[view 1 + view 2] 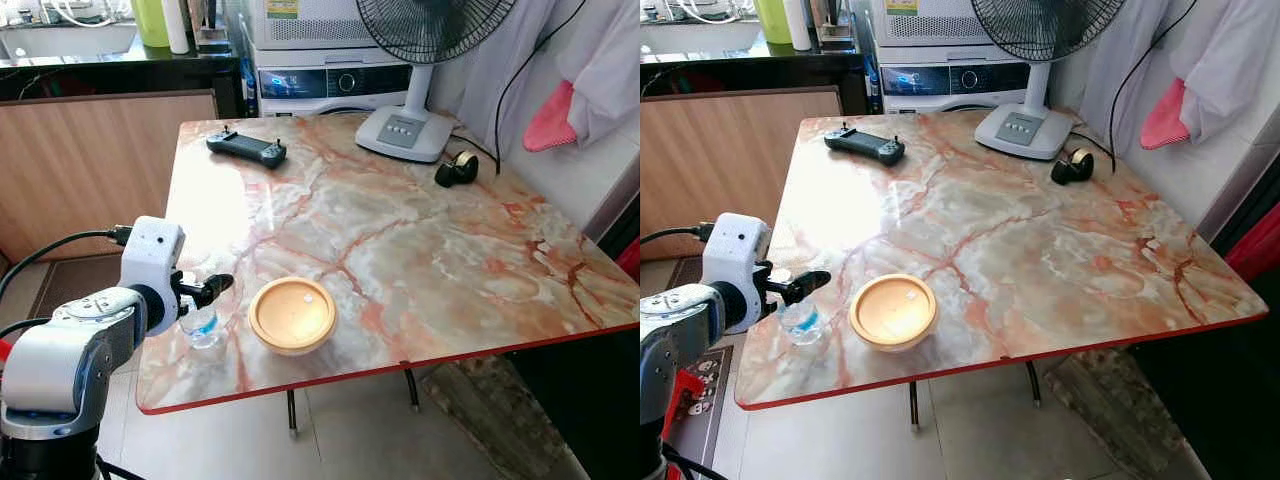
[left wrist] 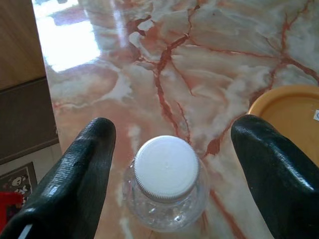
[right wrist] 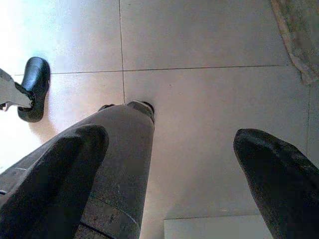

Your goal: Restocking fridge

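A small clear plastic bottle (image 2: 166,184) with a white cap and a blue label stands upright near the front left corner of the marble table (image 1: 420,240); it shows as the bottle (image 1: 203,325) in the left eye view. My left gripper (image 2: 174,174) is open just above it, one black finger on each side of the cap, not touching. Beside the bottle sits a round orange lidded container (image 1: 292,315). My right gripper (image 3: 169,184) hangs open over the tiled floor, next to a person's grey-trousered leg (image 3: 117,159).
A black handheld controller (image 1: 246,148) lies at the table's far left. A white standing fan (image 1: 420,60) and a black tape dispenser (image 1: 457,168) sit at the far right. A wooden panel (image 1: 100,170) stands left of the table. Appliances line the back wall.
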{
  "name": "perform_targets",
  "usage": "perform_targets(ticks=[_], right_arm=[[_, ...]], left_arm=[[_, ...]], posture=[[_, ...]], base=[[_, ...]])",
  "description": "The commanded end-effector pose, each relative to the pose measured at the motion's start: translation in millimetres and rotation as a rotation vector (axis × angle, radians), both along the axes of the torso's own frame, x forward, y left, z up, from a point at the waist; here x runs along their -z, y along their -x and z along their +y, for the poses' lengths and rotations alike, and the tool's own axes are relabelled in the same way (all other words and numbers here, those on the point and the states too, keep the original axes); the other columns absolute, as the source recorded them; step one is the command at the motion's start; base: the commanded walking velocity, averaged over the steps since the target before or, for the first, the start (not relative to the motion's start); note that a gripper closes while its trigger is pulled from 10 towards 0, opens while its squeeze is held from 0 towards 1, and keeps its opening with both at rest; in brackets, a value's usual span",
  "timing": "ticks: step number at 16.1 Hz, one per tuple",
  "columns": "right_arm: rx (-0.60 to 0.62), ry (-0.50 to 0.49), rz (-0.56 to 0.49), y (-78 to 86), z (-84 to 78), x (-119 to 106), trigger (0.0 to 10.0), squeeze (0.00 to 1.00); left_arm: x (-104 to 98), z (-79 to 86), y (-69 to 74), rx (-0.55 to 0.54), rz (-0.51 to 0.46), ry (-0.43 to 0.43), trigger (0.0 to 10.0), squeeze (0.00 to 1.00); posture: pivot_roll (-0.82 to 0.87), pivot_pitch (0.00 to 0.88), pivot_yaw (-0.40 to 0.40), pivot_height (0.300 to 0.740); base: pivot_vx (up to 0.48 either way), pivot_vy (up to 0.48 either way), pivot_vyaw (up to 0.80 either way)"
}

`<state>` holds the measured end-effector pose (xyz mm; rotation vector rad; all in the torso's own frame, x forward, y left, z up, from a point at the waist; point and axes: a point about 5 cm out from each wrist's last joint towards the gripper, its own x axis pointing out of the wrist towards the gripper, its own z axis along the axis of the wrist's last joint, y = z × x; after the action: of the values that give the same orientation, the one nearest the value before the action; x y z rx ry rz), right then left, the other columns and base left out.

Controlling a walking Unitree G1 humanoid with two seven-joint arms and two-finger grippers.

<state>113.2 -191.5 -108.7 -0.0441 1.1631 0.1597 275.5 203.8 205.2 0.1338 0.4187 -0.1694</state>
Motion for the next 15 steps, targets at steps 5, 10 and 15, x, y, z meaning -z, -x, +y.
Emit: perform_targets(ticks=[5,10,15], right_arm=[[-0.005,0.003,0.007,-0.1,-2.0,-0.2,10.0,0.0],[-0.008,0.005,0.007,-0.7,-2.1,-0.4,10.0,0.0],[-0.008,0.005,0.008,-0.6,-2.3,-0.4,10.0,0.0]], left_arm=[[1.8,2.0,1.3,-0.006,0.016,0.004,7.4,0.0],[5.0,2.8,1.7,-0.008,0.025,0.002,7.9,0.0],[5.6,3.7,2.0,-0.013,0.025,0.003,0.0,0.0]], posture=[[0.2,0.0,-0.078,0.74],[0.2,0.0,-0.078,0.74],[0.2,0.0,-0.077,0.74]], base=[[0.0,0.0,0.0],[0.0,0.0,0.0],[0.0,0.0,0.0]])
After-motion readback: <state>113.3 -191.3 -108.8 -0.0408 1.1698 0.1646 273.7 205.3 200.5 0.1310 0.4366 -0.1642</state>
